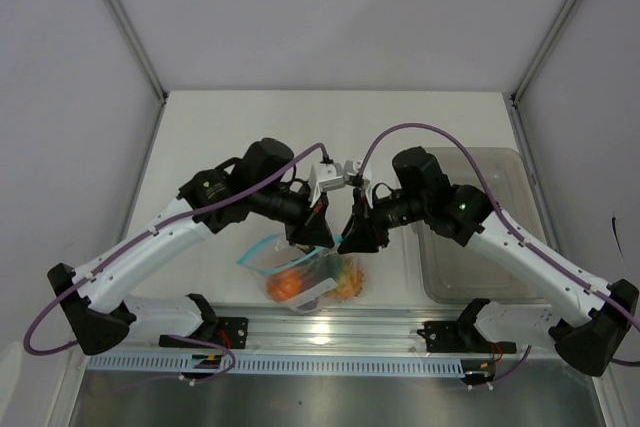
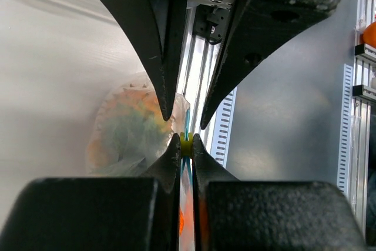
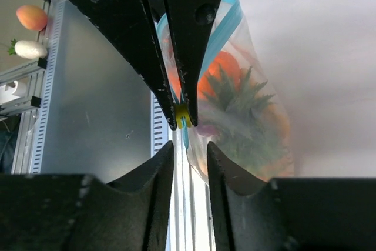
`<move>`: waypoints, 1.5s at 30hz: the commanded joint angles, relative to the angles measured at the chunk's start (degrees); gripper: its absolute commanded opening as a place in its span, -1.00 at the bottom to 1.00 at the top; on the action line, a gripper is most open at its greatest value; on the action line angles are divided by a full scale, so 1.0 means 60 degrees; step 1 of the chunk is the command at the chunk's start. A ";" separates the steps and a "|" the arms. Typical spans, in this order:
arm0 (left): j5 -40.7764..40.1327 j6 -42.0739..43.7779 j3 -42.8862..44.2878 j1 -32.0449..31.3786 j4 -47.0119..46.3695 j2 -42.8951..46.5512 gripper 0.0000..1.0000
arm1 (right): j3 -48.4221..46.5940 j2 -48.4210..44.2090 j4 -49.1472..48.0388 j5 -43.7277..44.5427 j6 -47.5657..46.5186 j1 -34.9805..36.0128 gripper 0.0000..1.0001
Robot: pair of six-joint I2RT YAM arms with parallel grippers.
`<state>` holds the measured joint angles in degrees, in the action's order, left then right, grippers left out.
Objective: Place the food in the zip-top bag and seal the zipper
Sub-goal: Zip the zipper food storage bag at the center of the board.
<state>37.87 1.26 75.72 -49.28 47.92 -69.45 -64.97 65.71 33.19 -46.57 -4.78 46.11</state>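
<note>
The zip-top bag [image 1: 318,269] lies near the table's front edge with the food [image 1: 288,285] inside: orange pieces and a pineapple [image 3: 238,101] with a green crown. The teal zipper [image 3: 226,24] runs along the bag's mouth. My left gripper [image 2: 185,144] is shut on the zipper's yellow slider [image 3: 183,113]. Facing it tip to tip, my right gripper [image 3: 190,147] stands narrowly open. The bag's clear edge lies in that gap, untouched by either finger. In the top view both grippers, left [image 1: 320,239] and right [image 1: 352,240], meet just above the bag.
A grey translucent bin [image 1: 480,237] stands at the right of the table. An aluminium rail [image 1: 330,332] runs along the front edge under the arms' bases. Off the table, an orange toy [image 3: 32,17] and a white one [image 3: 29,49] sit on a rack.
</note>
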 commanded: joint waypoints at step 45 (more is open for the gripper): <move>-0.0115 -0.0868 -0.1311 0.0185 -0.2215 0.0837 -0.99 | 0.2858 -0.1093 -0.5355 0.0978 0.2948 0.0504 -1.00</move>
<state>37.43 -2.50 68.53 -48.45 42.24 -66.57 -49.34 61.30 8.58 -43.94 9.39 48.36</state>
